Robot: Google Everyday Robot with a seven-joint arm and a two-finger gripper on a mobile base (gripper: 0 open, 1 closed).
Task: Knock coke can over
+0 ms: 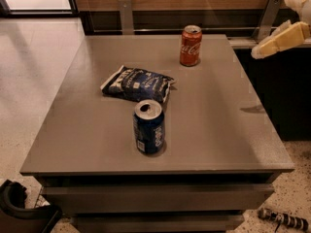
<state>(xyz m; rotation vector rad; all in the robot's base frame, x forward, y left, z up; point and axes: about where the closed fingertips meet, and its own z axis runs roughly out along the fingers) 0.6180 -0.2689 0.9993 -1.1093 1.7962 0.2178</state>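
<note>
I saw the coke can (190, 45) standing upright on the counter (218, 110), its long axis vertical and its silver top facing up. It stood near the far edge, a little right of the middle, with the white script on its red-orange side turned toward the camera. The tool (279, 39) hung in the air past the counter's far right corner, well apart from the can. Its pale body slanted down and to the left (only its end came into view from the right edge). From this angle I could not tell whether the tool was spread or pressed together. The can looked undented, as far as I could make out. A blue snack bag (137, 83) lay flat nearer the middle, and a dark blue can (149, 126) stood upright near the front.
</note>
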